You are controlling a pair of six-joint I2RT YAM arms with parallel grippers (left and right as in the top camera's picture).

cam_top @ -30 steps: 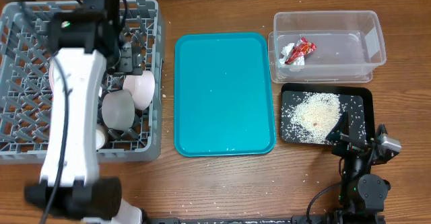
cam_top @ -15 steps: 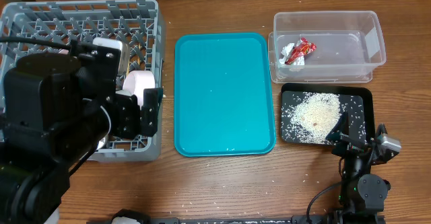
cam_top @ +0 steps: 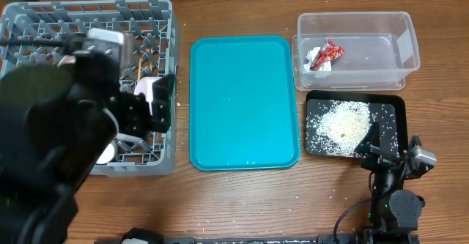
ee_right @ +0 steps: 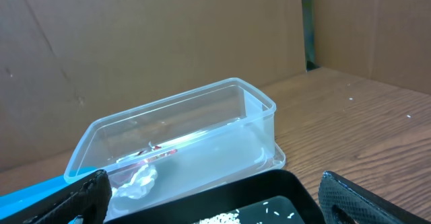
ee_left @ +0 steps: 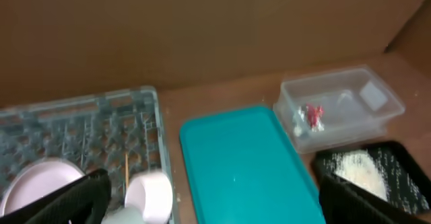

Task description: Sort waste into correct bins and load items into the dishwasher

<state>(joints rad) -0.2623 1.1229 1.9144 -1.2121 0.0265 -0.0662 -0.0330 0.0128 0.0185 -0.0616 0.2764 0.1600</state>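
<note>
The left gripper (ee_left: 215, 200), spread and empty, hangs over the grey rack (cam_top: 157, 13) at the left of the frame. A pale cup (ee_left: 151, 196) stands in the rack just below it. The right gripper (ee_right: 215, 202), also spread, sits at the lower edge of the black rice tray (cam_top: 392, 112).

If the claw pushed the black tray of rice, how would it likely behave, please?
The black tray looks thin and shallow, so it would probably slide easily and feel light. Its loose rice lies uncovered, so a tilt or jolt would likely spill grains.
</note>
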